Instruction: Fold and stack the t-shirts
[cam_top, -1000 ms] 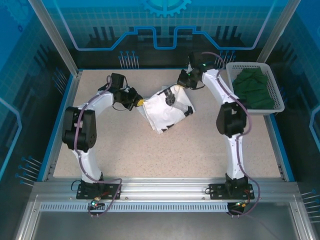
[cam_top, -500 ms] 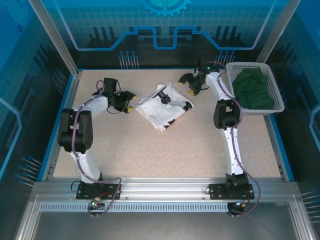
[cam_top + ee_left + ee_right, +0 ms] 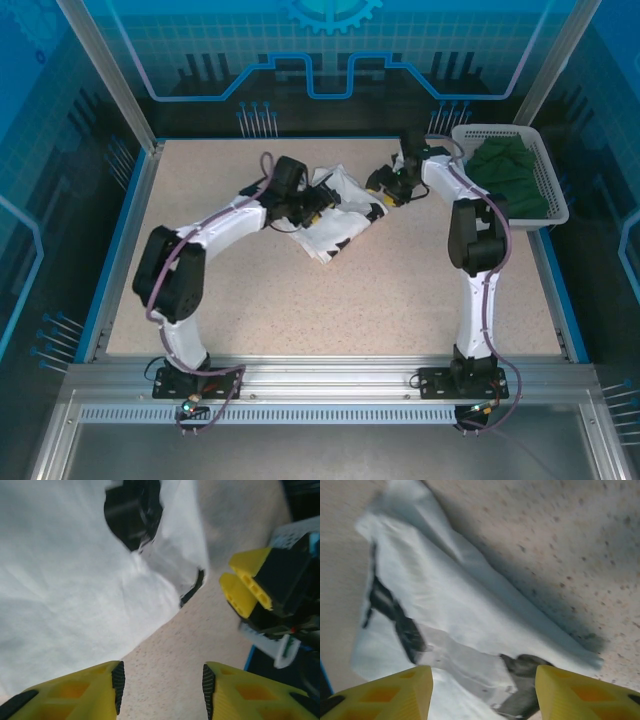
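The white t-shirt (image 3: 342, 228) lies folded into a small bundle on the table (image 3: 300, 310), a little above the middle of the top picture, with its black print showing. The left gripper (image 3: 320, 195) is over the bundle's middle and the right gripper (image 3: 380, 198) is at its upper right corner. I think they are placed so each can take an edge for the next fold. Both have their yellow fingers spread apart and hold nothing. In the left wrist picture only bare table lies between the fingers, with the cloth just beside them. In the right wrist picture the fingers hang over the cloth without pinching it. The green t-shirt (image 3: 505, 175) is heaped in the white basket (image 3: 556, 180) at the upper right, out of the way, probably waiting its turn.
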Robot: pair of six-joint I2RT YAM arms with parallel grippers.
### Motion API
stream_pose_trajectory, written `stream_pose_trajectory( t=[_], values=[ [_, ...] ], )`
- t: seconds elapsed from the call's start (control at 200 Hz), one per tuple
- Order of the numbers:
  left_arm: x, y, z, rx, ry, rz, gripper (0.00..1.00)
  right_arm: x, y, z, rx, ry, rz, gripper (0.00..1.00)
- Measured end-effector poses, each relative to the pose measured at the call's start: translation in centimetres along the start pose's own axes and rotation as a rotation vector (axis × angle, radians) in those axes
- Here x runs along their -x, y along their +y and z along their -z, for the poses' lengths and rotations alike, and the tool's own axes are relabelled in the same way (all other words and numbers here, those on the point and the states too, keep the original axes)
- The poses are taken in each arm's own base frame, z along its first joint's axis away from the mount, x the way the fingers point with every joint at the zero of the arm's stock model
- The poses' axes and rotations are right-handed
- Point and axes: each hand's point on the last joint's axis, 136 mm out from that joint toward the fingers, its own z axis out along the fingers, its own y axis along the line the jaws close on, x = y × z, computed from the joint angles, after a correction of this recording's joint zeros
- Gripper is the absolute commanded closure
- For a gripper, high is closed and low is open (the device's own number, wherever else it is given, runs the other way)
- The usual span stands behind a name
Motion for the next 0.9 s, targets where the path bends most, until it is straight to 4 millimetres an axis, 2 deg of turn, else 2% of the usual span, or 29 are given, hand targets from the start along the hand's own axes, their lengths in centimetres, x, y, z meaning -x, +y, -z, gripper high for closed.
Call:
stream_pose_trajectory(
  t=[0.105,0.175,0.28,0.355,0.5,0.635,0.82,0.9],
  values=[
    [-0.6,2.9,-3.3,0.077,0.044,0.011,0.55,-1.0,-0.9,-1.3,-0.025,0.029,0.006,0.48],
    [-1.0,4.8,-4.7,0.126,0.068,0.023,0.55,-1.7,-1.5,-2.0,-0.037,0.046,0.010,0.51],
    [-1.4,6.2,-5.0,0.164,0.087,0.014,0.55,-3.1,-2.9,-3.3,-0.053,0.071,0.000,0.56],
    [-1.8,6.9,-4.5,0.179,0.092,-0.007,0.54,-3.6,-2.7,-2.9,-0.032,0.046,-0.001,0.58],
    [-3.2,9.3,-1.6,0.226,0.092,-0.045,0.54,-7.8,-3.3,-2.6,-0.007,0.063,-0.035,0.61],
    [-4.2,10.6,2.1,0.231,0.079,-0.065,0.54,-13.2,-2.8,-2.4,0.000,0.087,-0.036,0.62],
    [-3.4,9.5,7.1,0.155,0.013,-0.097,0.54,-21.8,-1.4,-2.0,-0.032,0.132,-0.007,0.60],
    [-3.0,8.5,9.4,0.110,-0.023,-0.112,0.56,-24.6,-1.3,-1.1,-0.052,0.120,0.009,0.59]
  ],
)
